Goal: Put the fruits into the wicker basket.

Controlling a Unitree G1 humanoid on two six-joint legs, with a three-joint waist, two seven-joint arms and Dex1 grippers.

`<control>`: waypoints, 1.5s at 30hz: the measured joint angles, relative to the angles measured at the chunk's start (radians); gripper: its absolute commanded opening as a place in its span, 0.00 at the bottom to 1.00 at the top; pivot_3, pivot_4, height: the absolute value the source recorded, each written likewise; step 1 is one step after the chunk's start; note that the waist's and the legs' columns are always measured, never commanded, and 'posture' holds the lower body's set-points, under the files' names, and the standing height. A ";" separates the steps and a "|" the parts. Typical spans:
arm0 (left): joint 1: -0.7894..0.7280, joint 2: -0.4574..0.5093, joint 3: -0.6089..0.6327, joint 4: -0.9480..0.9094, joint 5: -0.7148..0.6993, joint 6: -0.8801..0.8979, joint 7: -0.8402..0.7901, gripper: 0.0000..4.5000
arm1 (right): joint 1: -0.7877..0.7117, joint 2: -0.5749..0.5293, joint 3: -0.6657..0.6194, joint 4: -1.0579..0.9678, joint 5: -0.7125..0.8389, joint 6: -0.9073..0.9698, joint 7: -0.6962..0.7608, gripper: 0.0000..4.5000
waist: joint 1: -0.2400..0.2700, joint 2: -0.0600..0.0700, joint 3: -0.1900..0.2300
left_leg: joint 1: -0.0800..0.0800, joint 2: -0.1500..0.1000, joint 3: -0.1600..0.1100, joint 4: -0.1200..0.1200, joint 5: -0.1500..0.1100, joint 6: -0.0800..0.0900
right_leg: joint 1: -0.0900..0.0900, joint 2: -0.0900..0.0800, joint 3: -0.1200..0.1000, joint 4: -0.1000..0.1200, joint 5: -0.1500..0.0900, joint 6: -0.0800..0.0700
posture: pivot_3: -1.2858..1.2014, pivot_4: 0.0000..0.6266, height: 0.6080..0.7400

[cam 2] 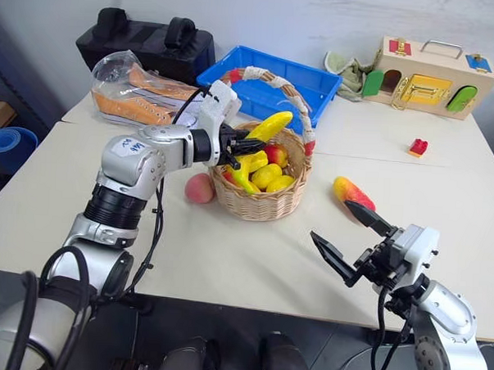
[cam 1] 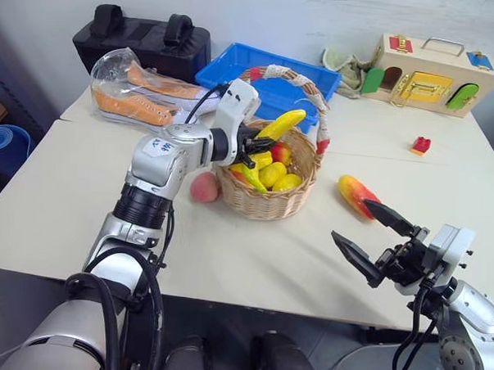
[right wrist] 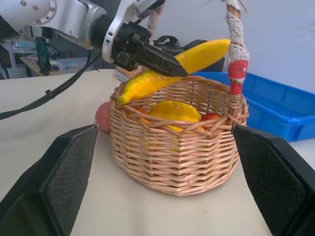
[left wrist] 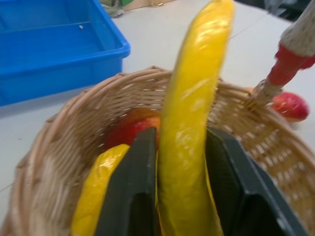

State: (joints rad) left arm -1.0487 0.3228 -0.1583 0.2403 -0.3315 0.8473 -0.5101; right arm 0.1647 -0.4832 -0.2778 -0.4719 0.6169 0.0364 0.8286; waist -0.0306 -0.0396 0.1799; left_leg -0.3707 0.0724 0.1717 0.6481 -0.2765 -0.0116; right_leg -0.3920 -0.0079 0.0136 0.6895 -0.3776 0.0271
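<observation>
While the left gripper (cam 1: 255,146) held the yellow banana (cam 1: 281,123) between its two black fingers, the banana hung over the wicker basket (cam 1: 267,198) near the middle of the frame. The fingers looked a little loose around it, so the step in hand was most likely the drop into the basket.

Going from left to right: at the upper left lay a bag of orange shoes (cam 1: 144,94) with a black bag (cam 1: 143,39) behind it. The pink peach (cam 1: 204,186) sat on the table, touching the basket's left side. Inside the basket were some yellow and red fruits (cam 1: 274,171) already. The blue tray (cam 1: 272,80) stood just behind the basket. Right of the basket the red-and-yellow mango (cam 1: 357,195) lay on the table, apart from it. At the lower right the right gripper (cam 1: 374,236) hovered with its fingers spread wide and nothing in them, close to the mango. At the upper right were a small red block (cam 1: 421,145) and a wooden toy box (cam 1: 432,74).

The next move likely called for letting the banana go low enough to miss the tall handle (cam 1: 304,87), which arched right over it. The peach and the mango were left to do. The table (cam 1: 252,259) was bare in front of the basket, so there was room to move there, but its front edge ran close to the right gripper.
</observation>
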 measured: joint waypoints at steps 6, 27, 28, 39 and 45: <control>0.027 0.041 -0.012 -0.098 0.007 -0.014 -0.079 0.85 | -0.002 0.006 0.017 -0.003 -0.001 0.003 -0.016 1.00 | -0.001 0.000 0.000 | 0.000 0.000 0.000 0.000 0.000 0.000 | 0.000 0.000 0.000 0.000 0.000 0.000 | 0.52 0.24 1.00; 0.873 0.558 0.658 -0.166 -0.150 -0.485 -0.641 1.00 | -0.162 -0.079 0.075 0.167 -0.058 -0.062 0.156 1.00 | -0.026 0.001 0.001 | 0.000 0.000 -0.001 -0.001 -0.003 0.003 | 0.001 -0.003 -0.002 -0.003 0.000 -0.002 | 0.52 0.24 1.00; 0.910 0.564 0.694 -0.102 -0.139 -0.524 -0.644 1.00 | -0.162 -0.086 0.076 0.169 -0.068 -0.071 0.165 1.00 | -0.026 0.001 0.001 | -0.001 0.000 -0.001 -0.002 -0.005 0.004 | 0.001 -0.003 -0.003 -0.004 0.000 -0.002 | 0.52 0.24 1.00; 0.876 0.574 0.632 -0.061 -0.171 -0.484 -0.668 1.00 | -0.174 -0.101 0.082 0.135 -0.079 -0.036 0.146 1.00 | -0.005 -0.001 0.000 | 0.000 -0.003 -0.009 -0.002 -0.008 0.006 | 0.009 -0.010 -0.012 -0.010 0.000 -0.002 | 0.52 0.24 1.00; 0.564 0.403 0.333 0.045 -0.079 -0.482 -0.613 1.00 | -0.214 -0.102 0.111 0.108 -0.076 -0.001 0.138 1.00 | -0.006 -0.001 0.000 | -0.001 -0.003 -0.007 -0.002 -0.006 0.007 | 0.008 -0.007 -0.010 -0.012 0.000 0.000 | 0.52 0.24 1.00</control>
State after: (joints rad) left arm -0.4850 0.7257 0.1747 0.2849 -0.4104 0.3651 -1.1233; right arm -0.0497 -0.5855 -0.1671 -0.3639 0.5407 0.0356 0.9664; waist -0.0362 -0.0403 0.1798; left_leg -0.3713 0.0689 0.1652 0.6461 -0.2829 -0.0046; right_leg -0.3837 -0.0154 0.0041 0.6778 -0.3775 0.0273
